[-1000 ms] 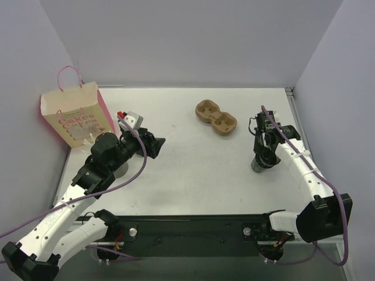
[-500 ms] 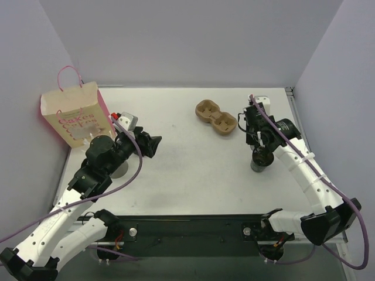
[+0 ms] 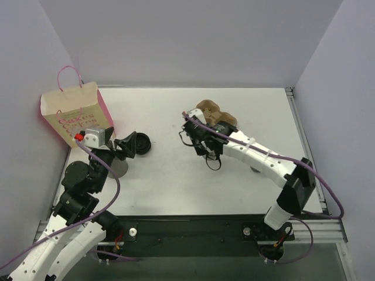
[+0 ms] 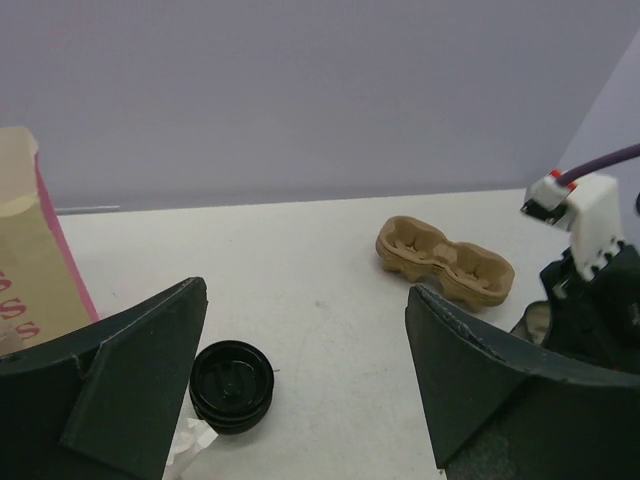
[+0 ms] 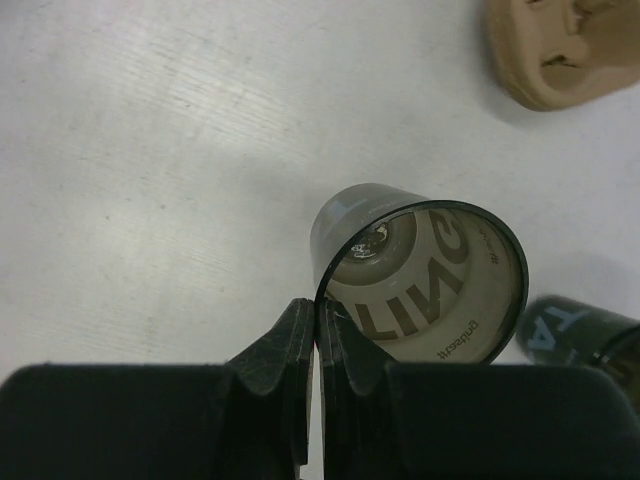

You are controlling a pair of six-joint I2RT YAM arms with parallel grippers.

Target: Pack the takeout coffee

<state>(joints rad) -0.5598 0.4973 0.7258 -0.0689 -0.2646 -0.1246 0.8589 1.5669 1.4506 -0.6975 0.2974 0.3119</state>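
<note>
My right gripper (image 5: 317,305) is shut on the rim of a greyish paper cup (image 5: 440,290). That cup has no lid, hangs tilted, and its pale inside shows print through the wall. In the top view this gripper (image 3: 205,149) is over the table's middle, just in front of the brown cup carrier (image 3: 215,117). A black plastic lid (image 4: 232,385) lies alone on the table (image 3: 170,175). My left gripper (image 4: 306,300) stands open just left of it, nothing between its fingers. The takeout coffee, as a cup with its lid on, is not in view.
A pink-sided paper bag (image 3: 73,114) stands upright at the far left. The carrier (image 4: 445,260) lies at the back centre. A second dark cup (image 5: 575,330) sits right of the held one, partly hidden under my right arm. A grey round thing (image 3: 119,168) sits by my left arm.
My right arm has swung from the table's right side to the middle, carrying the lidless cup. My left arm has drawn back to the left, uncovering the black lid.
</note>
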